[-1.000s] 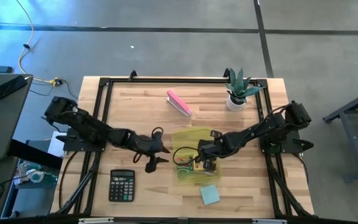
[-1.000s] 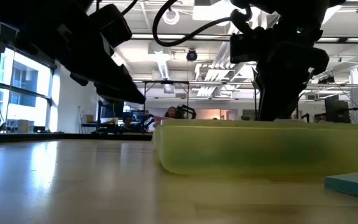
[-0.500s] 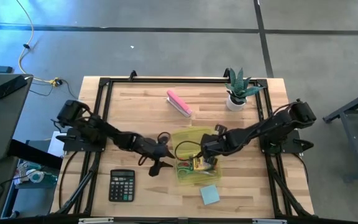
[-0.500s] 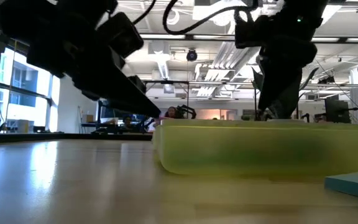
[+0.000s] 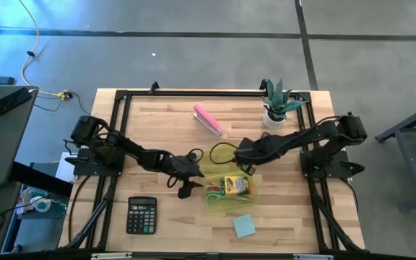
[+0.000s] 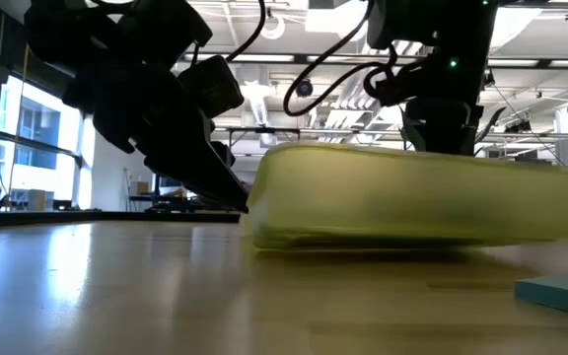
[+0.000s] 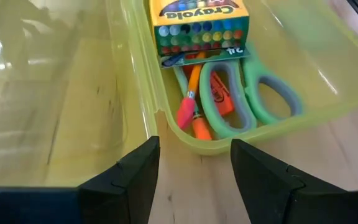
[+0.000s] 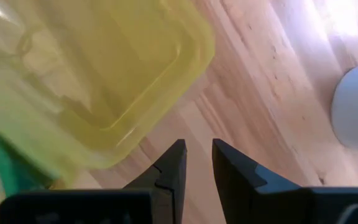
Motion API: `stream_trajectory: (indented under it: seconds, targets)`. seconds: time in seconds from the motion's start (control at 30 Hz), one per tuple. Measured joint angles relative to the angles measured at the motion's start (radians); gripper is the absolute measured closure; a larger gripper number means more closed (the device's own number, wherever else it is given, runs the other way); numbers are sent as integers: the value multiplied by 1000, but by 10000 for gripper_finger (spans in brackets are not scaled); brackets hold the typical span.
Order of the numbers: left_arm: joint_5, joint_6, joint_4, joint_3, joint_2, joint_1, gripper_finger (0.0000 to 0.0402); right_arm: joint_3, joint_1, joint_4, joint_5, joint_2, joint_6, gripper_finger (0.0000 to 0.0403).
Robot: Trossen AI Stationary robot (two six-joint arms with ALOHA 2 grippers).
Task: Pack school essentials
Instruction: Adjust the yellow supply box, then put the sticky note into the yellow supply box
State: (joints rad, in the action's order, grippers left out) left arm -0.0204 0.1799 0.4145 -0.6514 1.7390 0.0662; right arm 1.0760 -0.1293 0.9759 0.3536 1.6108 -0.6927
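Note:
A translucent yellow-green box [image 5: 230,189] sits mid-table. It holds a crayon pack [image 7: 199,26], green-handled scissors [image 7: 253,93] and orange-red pens [image 7: 194,118]. Its hinged lid [image 5: 215,165] is open on the far side, and the box's near side shows raised off the table in the low view [image 6: 412,187]. My left gripper [image 5: 188,186] is open, at the box's left side by the hinge, fingertips apart from it. My right gripper [image 5: 243,165] sits by the lid's right edge with a narrow empty gap [image 8: 197,149]. The light blue note pad [image 5: 243,226] lies flat on the table near the box. My right gripper is at the lid's right rim [image 8: 135,146], pointing steeply down. The rim runs down beside one fingertip [image 8: 174,158]. Whether that finger touches the lid I cannot tell. The lid is open, its hinge side on the box.
A black calculator [image 5: 141,215] lies near the left near corner. A pink oblong block [image 5: 208,120] and a potted plant in a white pot [image 5: 275,105] stand toward the far edge. Bare wood shows left of the box and along the near edge.
My right gripper has drawn out of the box and moved toward the far edge, leaving the crayon pack inside. The box, flat on the table before, now has its near side raised. My left gripper has moved right, toward the box.

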Motion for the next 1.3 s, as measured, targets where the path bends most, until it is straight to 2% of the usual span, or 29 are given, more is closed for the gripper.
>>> stream_trajectory:
  seconds: [0.57,0.93,1.17,1.3]
  targets:
    - [51,-87,-53,3,-34,-70,213,0,-17,3,-29,0,-7,334]
    - [96,-105,-216,3,-205,-72,213,0,-29,0,-65,0,-9,334]
    - [97,-137,-260,2,-285,-43,213,0,-129,-17,-74,0,-57,334]
    - [82,-170,-269,2,-389,-36,213,0,-186,-63,-68,0,-66,334]
